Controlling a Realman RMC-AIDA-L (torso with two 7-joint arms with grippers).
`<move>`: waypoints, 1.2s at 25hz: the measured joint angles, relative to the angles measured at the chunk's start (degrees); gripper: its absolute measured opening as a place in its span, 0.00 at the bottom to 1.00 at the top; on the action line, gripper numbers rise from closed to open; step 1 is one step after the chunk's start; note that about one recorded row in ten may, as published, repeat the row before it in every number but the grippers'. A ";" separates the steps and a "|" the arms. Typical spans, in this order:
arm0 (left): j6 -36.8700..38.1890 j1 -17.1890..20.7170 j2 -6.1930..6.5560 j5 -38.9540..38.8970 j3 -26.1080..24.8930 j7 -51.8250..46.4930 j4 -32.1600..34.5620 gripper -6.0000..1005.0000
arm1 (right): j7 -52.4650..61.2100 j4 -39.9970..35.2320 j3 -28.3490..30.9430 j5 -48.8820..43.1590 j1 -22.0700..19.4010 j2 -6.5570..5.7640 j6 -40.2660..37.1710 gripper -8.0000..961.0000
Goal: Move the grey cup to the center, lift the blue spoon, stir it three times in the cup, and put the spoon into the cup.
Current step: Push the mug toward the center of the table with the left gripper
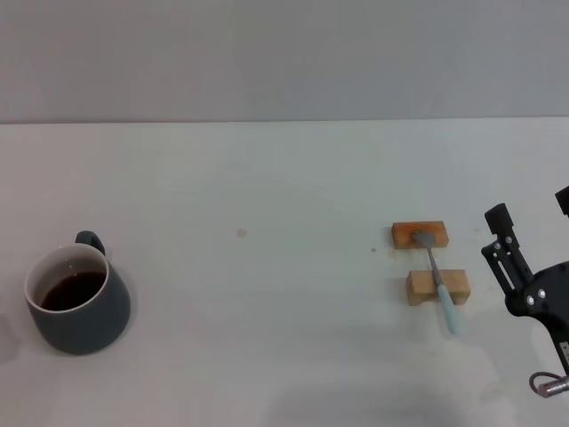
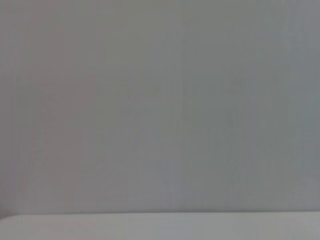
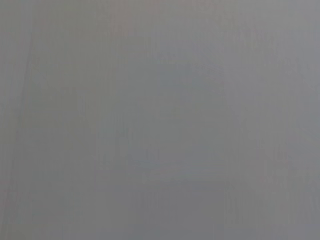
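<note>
The grey cup point(image 1: 80, 302) stands at the front left of the white table, with dark brown liquid inside and its small handle pointing to the back. The blue spoon point(image 1: 437, 277) lies across two tan wooden blocks at the right, metal bowl on the far block and pale blue handle pointing toward the front. My right gripper point(image 1: 531, 211) is at the right edge, just right of the spoon, open and empty. My left gripper is out of view. Both wrist views show plain grey, the left one with a white strip along the bottom.
The far wooden block point(image 1: 419, 235) and the near wooden block point(image 1: 436, 286) hold the spoon off the white table point(image 1: 267, 311). A grey wall runs behind the table's far edge.
</note>
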 joint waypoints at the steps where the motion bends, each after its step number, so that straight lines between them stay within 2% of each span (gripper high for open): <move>1: -0.37 -0.23 -0.02 0.37 0.11 0.00 -0.17 0.01 | 0.00 -0.01 0.03 0.04 0.08 -0.01 0.00 0.80; 15: -3.88 -3.86 -0.08 0.56 2.92 -0.06 -1.58 0.02 | 0.04 -0.84 1.94 0.21 1.85 -0.10 0.10 0.80; 30: -5.28 -5.03 -0.10 0.58 7.21 -0.48 -3.74 0.04 | 0.18 -0.96 2.45 0.24 3.11 -0.01 0.62 0.80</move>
